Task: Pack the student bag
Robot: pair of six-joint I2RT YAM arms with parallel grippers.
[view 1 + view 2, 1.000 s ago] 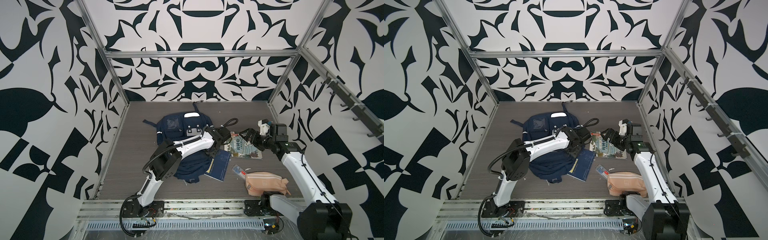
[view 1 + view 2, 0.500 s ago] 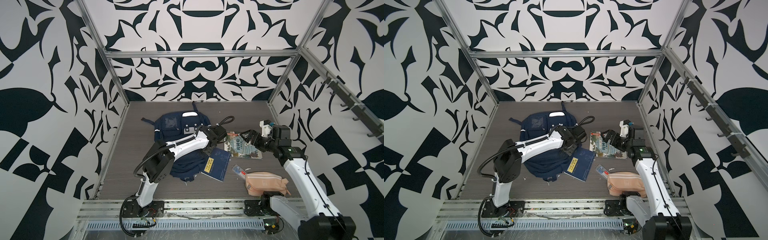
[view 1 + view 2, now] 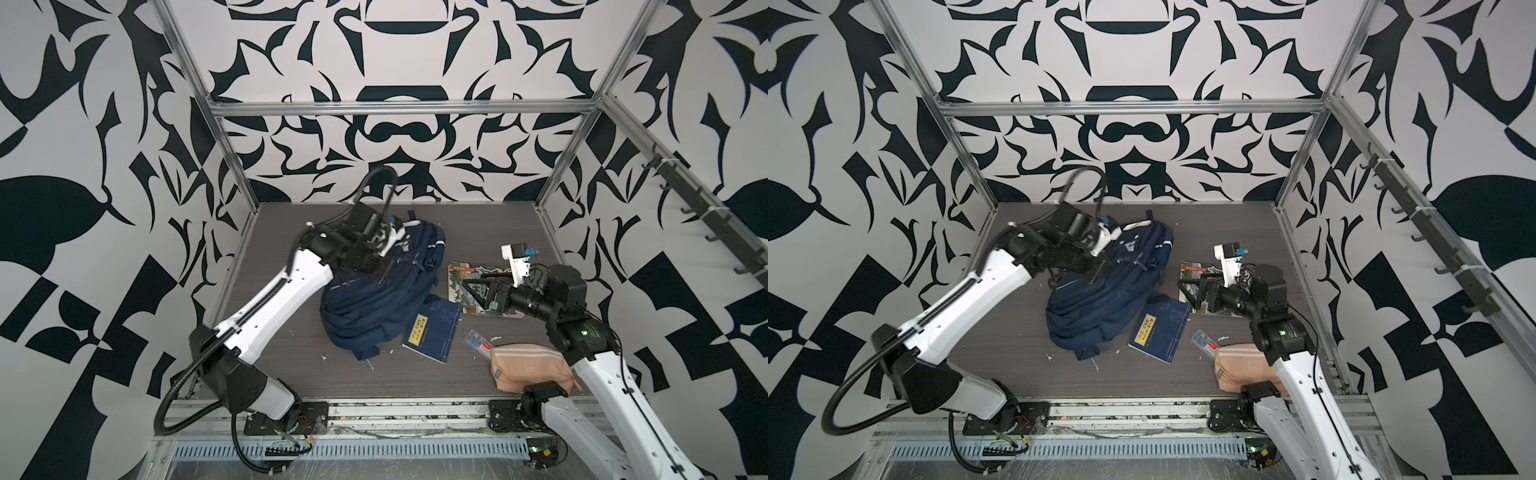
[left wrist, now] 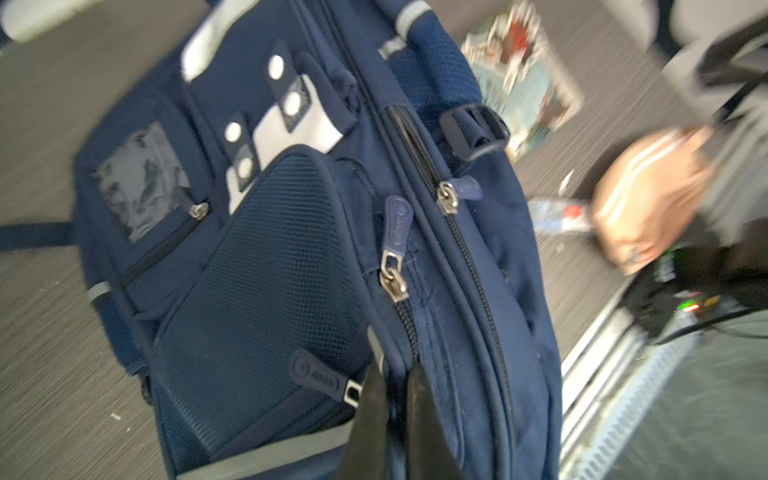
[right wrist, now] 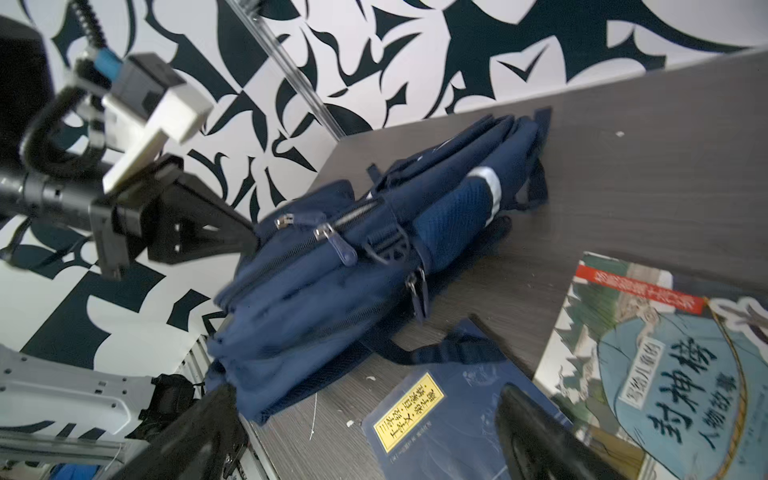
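Note:
The navy student bag (image 3: 374, 307) (image 3: 1100, 309) lies bunched and partly raised on the grey table, in both top views. My left gripper (image 3: 380, 272) (image 3: 1096, 272) is shut on a fold of its fabric beside a zip, seen close in the left wrist view (image 4: 395, 374). The bag (image 4: 270, 270) hangs tilted from that grip, pockets and zip pulls facing the camera. My right gripper (image 3: 471, 291) (image 3: 1187, 291) stands open and empty to the bag's right, above the books. In the right wrist view its fingers straddle the blue notebook (image 5: 457, 424), with the bag (image 5: 332, 270) beyond.
A blue notebook (image 3: 434, 332) (image 3: 1158, 332) lies against the bag's right side. A picture book (image 3: 461, 270) (image 5: 665, 374) lies under the right gripper. A peach-pink pouch (image 3: 528, 365) (image 4: 648, 195) and a small clear packet (image 3: 478, 340) lie at the front right, by the right arm's base.
My left gripper has shut on the bag's edge, risen and pulled left, so the bag is lifted and bunched. The right gripper has dropped slightly toward the notebook, still open.

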